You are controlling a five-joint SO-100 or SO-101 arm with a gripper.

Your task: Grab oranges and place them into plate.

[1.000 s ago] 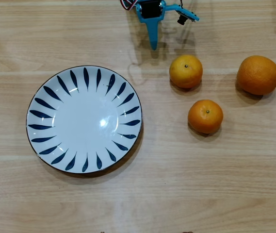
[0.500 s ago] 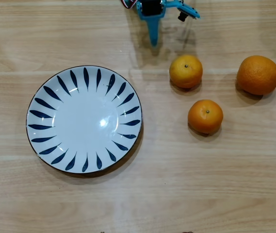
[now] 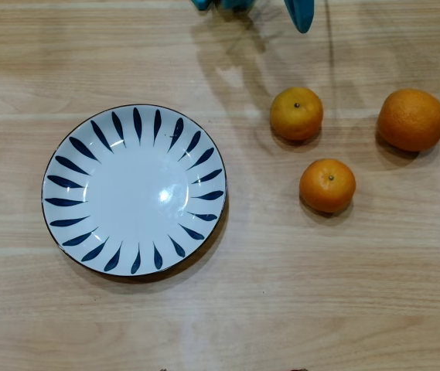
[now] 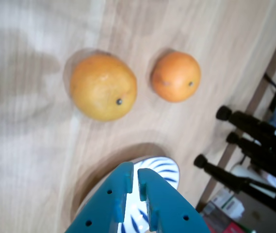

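Observation:
Three oranges lie on the wooden table to the right of the plate (image 3: 65,158), which is white with dark blue leaf strokes. The yellowish small one (image 3: 296,113) is nearest the arm, the deeper orange small one (image 3: 327,185) is below it, and the larger one (image 3: 411,119) is far right. Only a teal tip of my gripper (image 3: 301,15) shows at the top edge, above the yellowish orange and apart from it. In the wrist view the gripper (image 4: 135,171) is shut on nothing, its teal fingers almost touching. It hovers short of the yellowish orange (image 4: 103,87) and the deeper one (image 4: 175,76), partly hiding the plate (image 4: 164,167).
Bare wood surrounds the plate and fruit in the overhead view. In the wrist view the table edge (image 4: 268,68) runs along the right, with black tripod legs (image 4: 239,121) and clutter beyond it.
The gripper has risen well up from the table, so it is now mostly out of the overhead view. Oranges and plate have not moved.

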